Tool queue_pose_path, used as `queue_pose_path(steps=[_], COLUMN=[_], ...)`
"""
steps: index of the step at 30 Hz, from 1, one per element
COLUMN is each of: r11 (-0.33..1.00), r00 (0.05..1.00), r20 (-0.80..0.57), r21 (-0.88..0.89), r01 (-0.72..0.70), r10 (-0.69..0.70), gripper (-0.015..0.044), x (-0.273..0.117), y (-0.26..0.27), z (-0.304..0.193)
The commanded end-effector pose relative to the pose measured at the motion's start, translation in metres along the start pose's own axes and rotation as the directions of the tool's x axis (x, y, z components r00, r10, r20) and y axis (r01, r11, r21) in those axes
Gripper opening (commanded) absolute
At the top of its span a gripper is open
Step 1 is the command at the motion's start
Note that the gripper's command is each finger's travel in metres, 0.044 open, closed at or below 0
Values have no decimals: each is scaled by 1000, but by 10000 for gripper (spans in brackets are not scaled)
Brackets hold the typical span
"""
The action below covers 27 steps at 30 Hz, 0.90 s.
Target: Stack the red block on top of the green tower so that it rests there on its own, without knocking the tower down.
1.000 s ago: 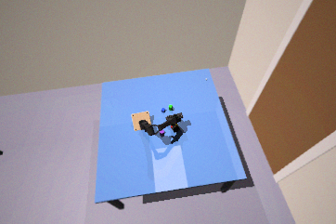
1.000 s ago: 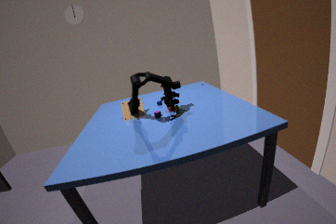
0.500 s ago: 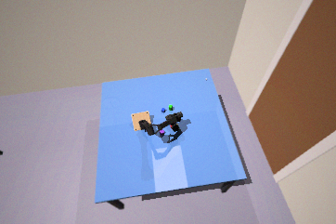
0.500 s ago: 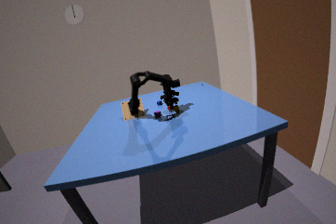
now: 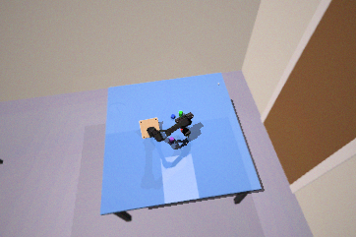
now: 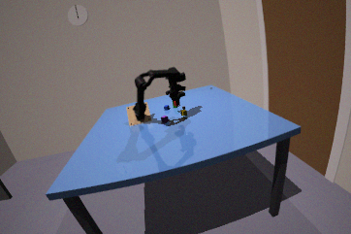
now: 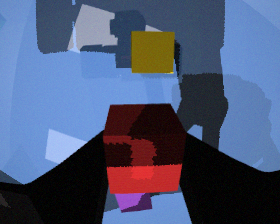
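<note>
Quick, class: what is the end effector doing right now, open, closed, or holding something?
End effector: closed on the red block, which sits between its two fingers, lifted above the blue table.
</note>
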<state>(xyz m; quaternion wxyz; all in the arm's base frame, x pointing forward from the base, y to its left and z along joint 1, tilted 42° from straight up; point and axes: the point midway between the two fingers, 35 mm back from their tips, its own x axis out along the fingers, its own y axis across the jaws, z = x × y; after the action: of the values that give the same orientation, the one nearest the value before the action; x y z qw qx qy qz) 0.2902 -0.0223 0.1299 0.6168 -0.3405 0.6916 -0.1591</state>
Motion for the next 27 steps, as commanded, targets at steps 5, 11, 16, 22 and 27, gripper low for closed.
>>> queue_pose_path(steps=[5,11,16,22,27], r11=[1000,1000,1000,1000,1000], r00=[1000,1000,1000,1000,1000], r20=[2,3,8,18,22], r21=[2,2,0,-4,-5], r01=[-4,-4,-8,-14,-16], r10=[4,4,8,14,17], gripper=[0,0,0,0,0], x=[-32,-32,-35,-39,-40], y=[1,0,11,39,65], z=[0,0,11,34,50])
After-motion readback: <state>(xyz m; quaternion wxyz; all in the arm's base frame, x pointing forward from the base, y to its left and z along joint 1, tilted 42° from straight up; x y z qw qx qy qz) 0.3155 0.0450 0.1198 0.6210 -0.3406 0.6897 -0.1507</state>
